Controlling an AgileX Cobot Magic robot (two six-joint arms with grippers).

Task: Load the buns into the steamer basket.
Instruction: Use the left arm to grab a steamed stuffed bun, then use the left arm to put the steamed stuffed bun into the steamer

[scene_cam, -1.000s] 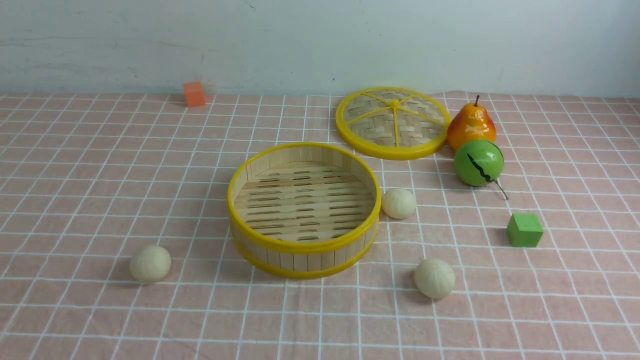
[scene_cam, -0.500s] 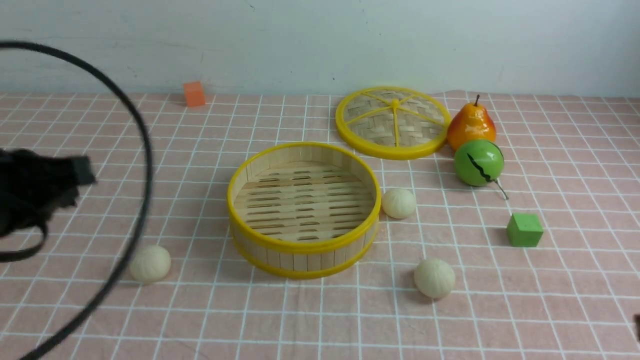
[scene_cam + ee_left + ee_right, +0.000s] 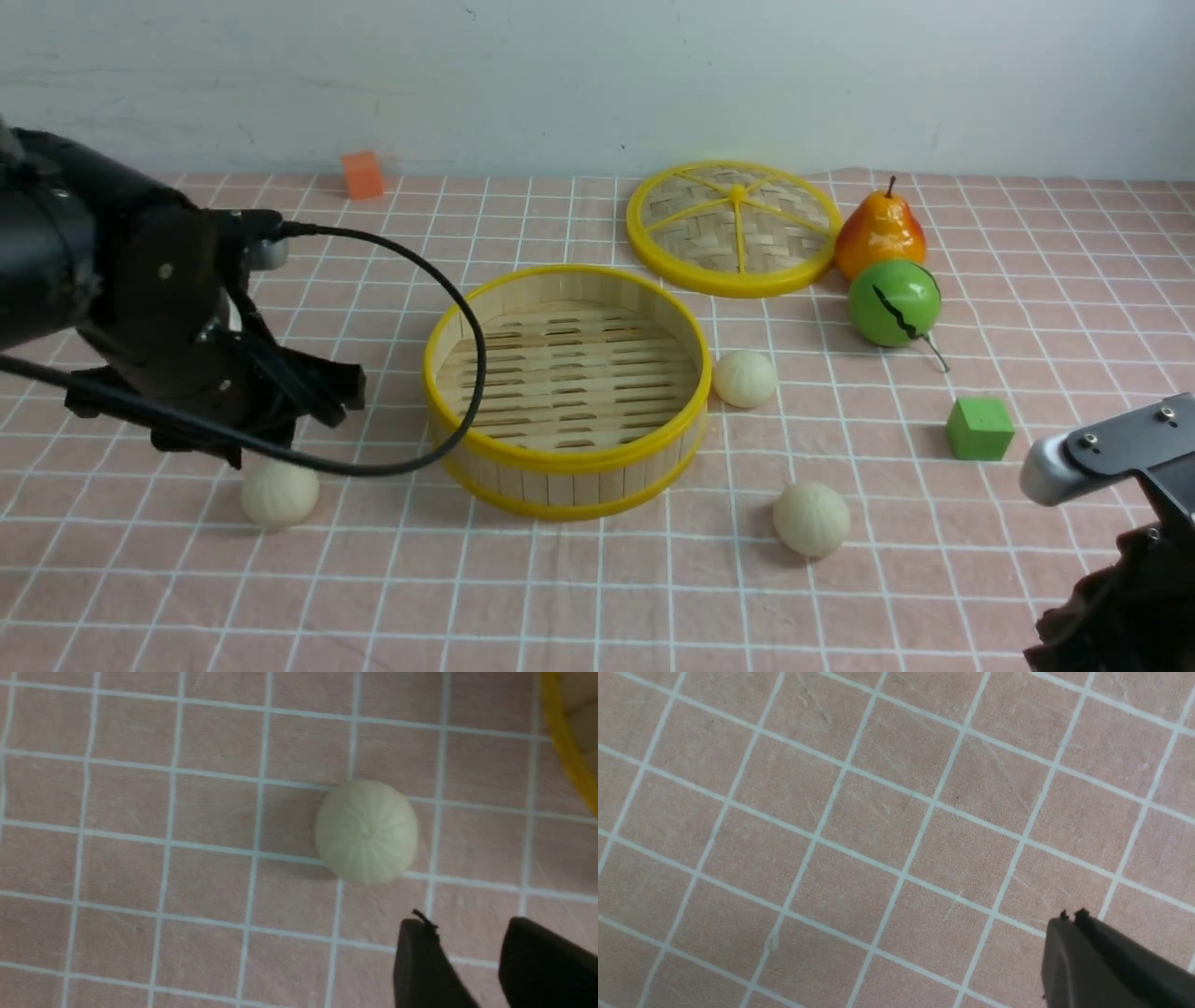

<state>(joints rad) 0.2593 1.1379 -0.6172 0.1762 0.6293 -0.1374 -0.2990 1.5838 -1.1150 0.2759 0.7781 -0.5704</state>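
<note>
Left gripper parted, empty | right gripper pinched shut | bun left of basket: centre over it, straddle, squeeze gently, lift above rim | two buns right of basket | cable looping across basket's left side could snag | lid behind-right

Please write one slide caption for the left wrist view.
The left tool, open and empty, near a lone bun, with the steamer basket's yellow rim partly visible.
</note>
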